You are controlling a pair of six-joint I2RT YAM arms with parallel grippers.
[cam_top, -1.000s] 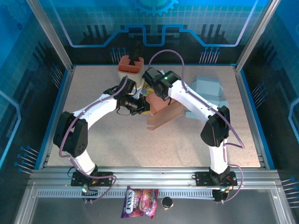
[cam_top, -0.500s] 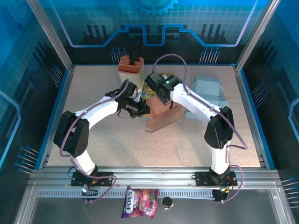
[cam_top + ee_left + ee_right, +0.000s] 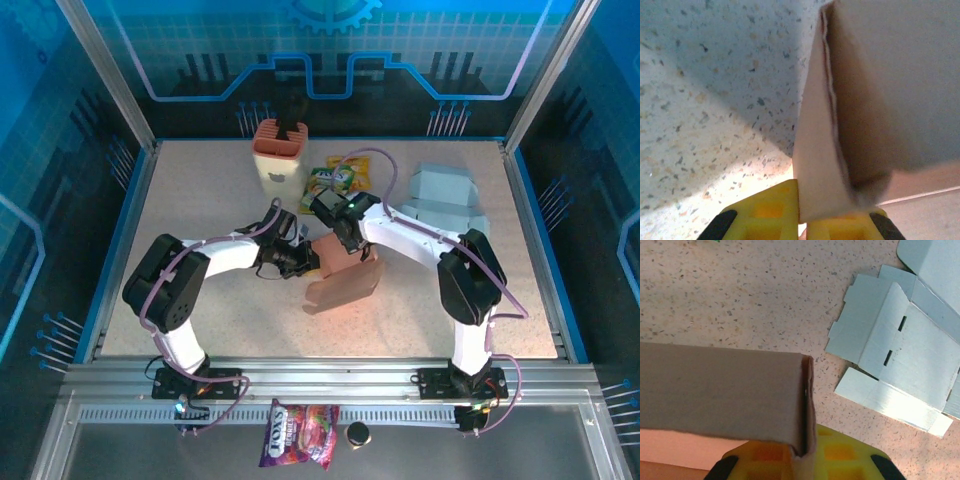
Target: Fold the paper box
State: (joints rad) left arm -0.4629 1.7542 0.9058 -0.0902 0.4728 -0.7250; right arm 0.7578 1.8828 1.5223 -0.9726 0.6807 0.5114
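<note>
- My left gripper (image 3: pixel 802 219) is pinched tight on a panel edge of the brown paper box (image 3: pixel 345 282), which sits mid-way across the table (image 3: pixel 190 200).
- My right gripper (image 3: pixel 805 456) is clamped shut on the box's folded corner wall.
- I judge this mid-fold: next, I should press that wall upright along its crease, gently.

My paper box (image 3: pixel 345 285) is matt brown cardboard; my fingers (image 3: pixel 765 212) are smooth yellow plastic. The table (image 3: pixel 200 200) looks speckled and matt.
</note>
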